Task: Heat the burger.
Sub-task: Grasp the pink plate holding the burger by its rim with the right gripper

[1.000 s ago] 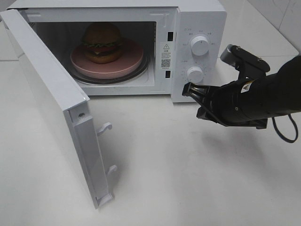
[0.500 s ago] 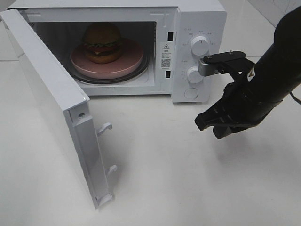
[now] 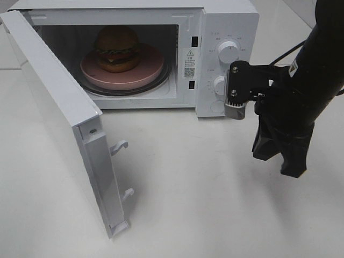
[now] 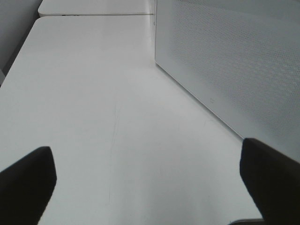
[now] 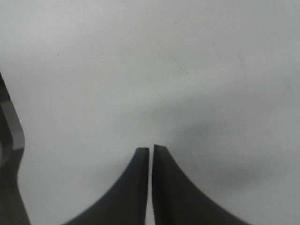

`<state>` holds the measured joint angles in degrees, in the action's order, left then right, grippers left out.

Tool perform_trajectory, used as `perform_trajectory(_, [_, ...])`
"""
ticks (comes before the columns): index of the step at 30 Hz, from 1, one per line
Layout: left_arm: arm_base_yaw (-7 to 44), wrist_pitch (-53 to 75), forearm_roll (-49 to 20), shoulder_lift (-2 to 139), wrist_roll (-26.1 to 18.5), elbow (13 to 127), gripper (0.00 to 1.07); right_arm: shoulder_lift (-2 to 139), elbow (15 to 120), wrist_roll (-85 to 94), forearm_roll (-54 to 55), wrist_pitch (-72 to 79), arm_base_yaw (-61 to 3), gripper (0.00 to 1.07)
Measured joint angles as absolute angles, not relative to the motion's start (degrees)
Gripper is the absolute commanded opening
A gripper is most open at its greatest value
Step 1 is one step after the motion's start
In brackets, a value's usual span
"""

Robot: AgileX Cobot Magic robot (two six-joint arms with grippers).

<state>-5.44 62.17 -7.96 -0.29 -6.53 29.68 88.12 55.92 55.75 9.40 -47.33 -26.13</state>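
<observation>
Now, burger [image 3: 117, 47] in microwave [image 3: 239, 24], far from clenched right jaws, left jaws spread.

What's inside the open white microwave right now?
A small tan-bun burger sits on a round pink plate over a glass turntable. The plate covers most of the turntable, and the burger hides the plate's middle.
</observation>
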Motion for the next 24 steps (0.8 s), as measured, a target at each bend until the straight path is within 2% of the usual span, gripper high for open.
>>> perform_trajectory(6, [-5.44, 62.17, -7.96, -0.29, -6.53, 29.68, 1.01, 86.06, 55.92, 74.83, 9.00, -47.27, -28.48, 0.09])
perform_trajectory(11, [-5.44, 62.17, -7.96, -0.29, -6.53, 29.68, 1.01, 85.94, 55.92, 80.84, 6.88, -47.10, -29.85, 0.11])
perform_trajectory(14, [-5.44, 62.17, -7.96, -0.29, -6.53, 29.68, 1.01, 85.94, 55.92, 82.10, 3.90, -45.89, -31.11, 0.16])
perform_trajectory(15, [-5.44, 62.17, -7.96, -0.29, -6.53, 29.68, 1.01, 85.94, 55.92, 82.10, 2.58, -44.18, -31.74, 0.23])
perform_trajectory(16, [-5.44, 62.17, -7.96, -0.29, -6.53, 29.68, 1.01, 85.94, 55.92, 82.10, 2.58, -44.18, -31.74, 0.23])
perform_trajectory(17, [-5.44, 62.17, -7.96, -0.29, -6.53, 29.68, 1.01, 85.94, 55.92, 81.88, 1.55, -42.28, -31.80, 0.34])
perform_trajectory(18, [-5.44, 62.17, -7.96, -0.29, -6.53, 29.68, 1.01, 85.94, 55.92, 81.88, 1.55, -42.28, -31.80, 0.34])
perform_trajectory(19, [-5.44, 62.17, -7.96, -0.29, -6.53, 29.68, 1.01, 85.94, 55.92, 81.47, 1.32, -41.02, -31.80, 0.41])
perform_trajectory(20, [-5.44, 62.17, -7.96, -0.29, -6.53, 29.68, 1.01, 85.94, 55.92, 79.87, 0.86, -38.67, -31.80, 0.55])
perform_trajectory(23, [-5.44, 62.17, -7.96, -0.29, -6.53, 29.68, 1.01, 85.94, 55.92, 78.78, 0.74, -37.36, -31.80, 0.61])
perform_trajectory(24, [-5.44, 62.17, -7.96, -0.29, -6.53, 29.68, 1.01, 85.94, 55.92, 76.72, 0.40, -35.24, -31.80, 0.77])
